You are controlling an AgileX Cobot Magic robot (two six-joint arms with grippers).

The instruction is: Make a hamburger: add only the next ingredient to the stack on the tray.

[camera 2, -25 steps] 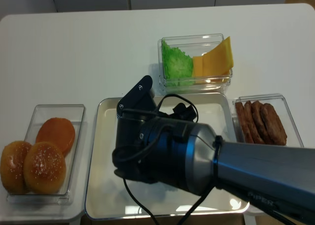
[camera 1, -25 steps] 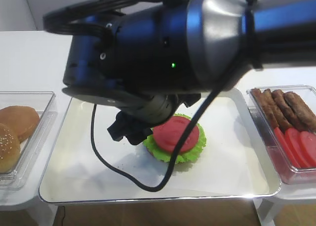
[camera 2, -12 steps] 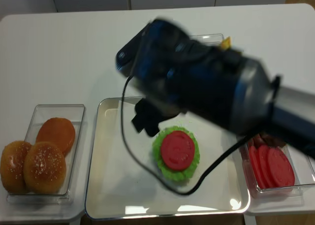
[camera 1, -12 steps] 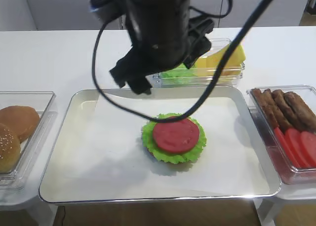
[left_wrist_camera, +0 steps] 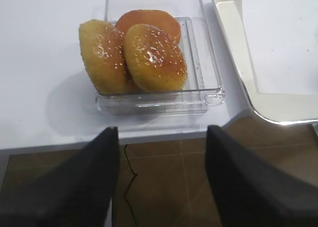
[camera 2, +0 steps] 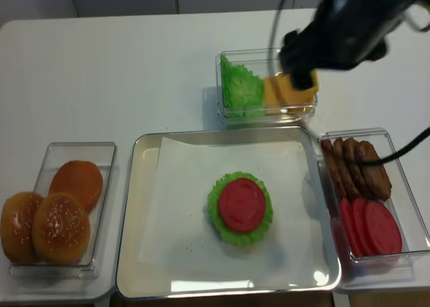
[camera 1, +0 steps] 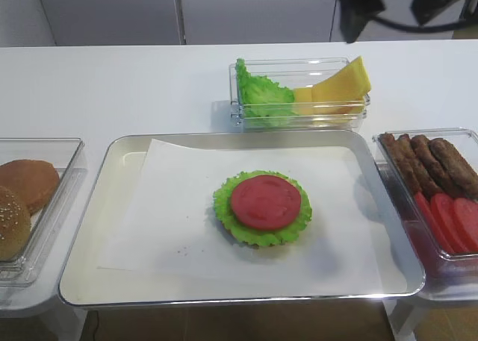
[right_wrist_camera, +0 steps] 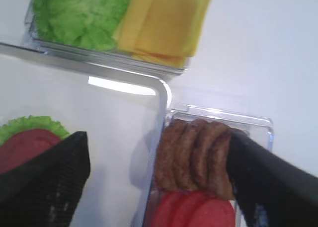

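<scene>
buns (camera 2: 50, 216), cheese (camera 2: 290, 86), patties (camera 2: 355, 166)

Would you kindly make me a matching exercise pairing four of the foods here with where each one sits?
Things:
1. tomato slice
2. buns
3. cheese
4. patties

Places:
A. bin left of the tray
B. on the lettuce leaf
C. right bin, behind spare tomato slices
D. far bin, beside lettuce

Pairs: 1-B, 2-A, 3-D, 4-C

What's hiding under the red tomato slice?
The tomato slice lies on a ruffled green lettuce leaf, whose edge sticks out all around. Whatever sits beneath the lettuce is covered.
</scene>
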